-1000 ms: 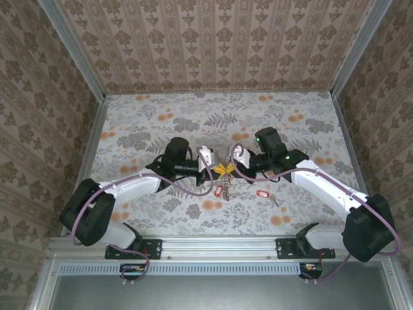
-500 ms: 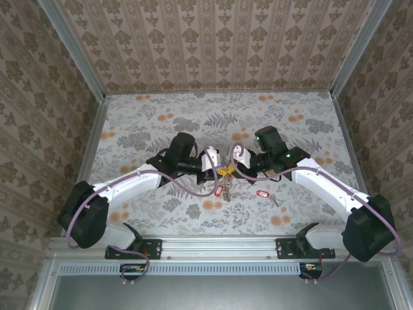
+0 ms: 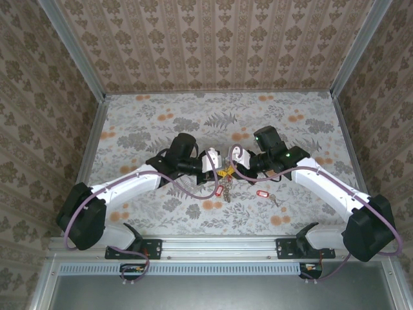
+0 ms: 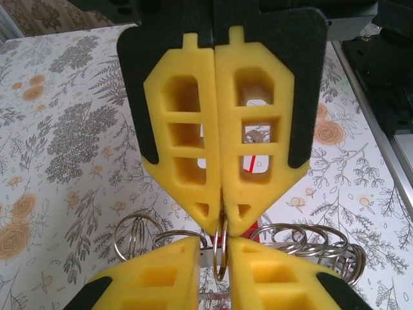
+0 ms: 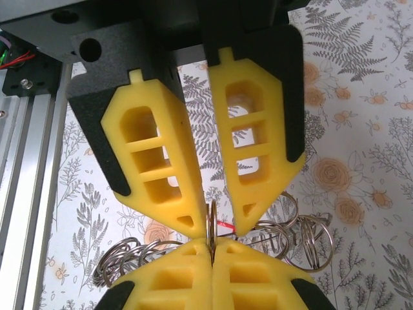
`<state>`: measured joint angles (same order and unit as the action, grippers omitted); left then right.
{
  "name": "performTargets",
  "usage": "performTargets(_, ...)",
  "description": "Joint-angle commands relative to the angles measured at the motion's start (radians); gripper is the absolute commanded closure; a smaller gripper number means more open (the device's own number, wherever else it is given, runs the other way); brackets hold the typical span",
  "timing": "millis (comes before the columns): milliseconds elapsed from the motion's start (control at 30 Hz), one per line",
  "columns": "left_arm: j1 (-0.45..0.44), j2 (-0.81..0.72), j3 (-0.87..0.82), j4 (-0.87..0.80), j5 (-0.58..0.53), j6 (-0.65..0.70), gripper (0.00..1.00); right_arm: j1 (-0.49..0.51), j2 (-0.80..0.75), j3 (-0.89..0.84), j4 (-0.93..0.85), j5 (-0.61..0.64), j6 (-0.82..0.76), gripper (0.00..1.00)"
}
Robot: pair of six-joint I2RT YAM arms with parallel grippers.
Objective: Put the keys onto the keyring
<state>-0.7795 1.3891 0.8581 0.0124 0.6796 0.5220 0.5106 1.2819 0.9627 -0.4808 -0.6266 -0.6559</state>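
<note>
In the top view the left gripper (image 3: 210, 163) sits just left of centre, reaching toward the middle of the floral table (image 3: 148, 116). Its wrist view shows its yellow fingers (image 4: 193, 142) slightly apart, with the thin edge of the keyring (image 4: 221, 248) between their tips. Wire loops fan out to both sides lower in that frame.

At the centre of the top view, the keyring (image 3: 224, 172) is held between the two tools. A red-tagged key (image 3: 219, 190) lies just below it. I cannot tell whether that key is threaded on or merely lying close.

Right of centre, the right gripper (image 3: 236, 157) meets the ring from the other side. In its wrist view its jaws straddle the ring's edge (image 5: 211, 226). Whether the pads touch the metal is unclear.

Further right, another red-tagged key (image 3: 262, 193) lies loose on the table, well apart from the ring.

The task looks partway done: the ring is gripped and presented, but at least that loose key has yet to be fetched and threaded on.
</note>
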Motion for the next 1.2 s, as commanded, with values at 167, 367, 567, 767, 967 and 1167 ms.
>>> performTargets(167, -0.005, -0.043, 0.009, 0.049, -0.029, 0.003, 1.0, 0.009, -0.002, 0.023, -0.006, -0.013, -0.016, 0.98)
performTargets(367, 0.038, -0.054, -0.064, 0.25, 0.138, -0.13, 1.0, -0.042, -0.024, -0.058, 0.11, -0.114, 0.03, 0.86)
performTargets(567, 0.043, -0.032, -0.085, 0.331, 0.253, -0.19, 1.0, -0.053, -0.018, -0.082, 0.171, -0.188, 0.052, 0.85)
performTargets(767, 0.045, -0.03, -0.11, 0.39, 0.257, -0.222, 1.0, -0.066, -0.021, -0.079, 0.175, -0.196, 0.06, 0.95)
performTargets(967, 0.035, -0.054, -0.075, 0.192, 0.11, -0.102, 0.81, -0.064, -0.036, -0.052, 0.131, -0.183, 0.057, 1.0)
performTargets(1167, 0.013, -0.06, -0.004, 0.008, 0.003, 0.01, 0.77, -0.048, -0.034, -0.02, 0.067, -0.13, 0.028, 1.0)
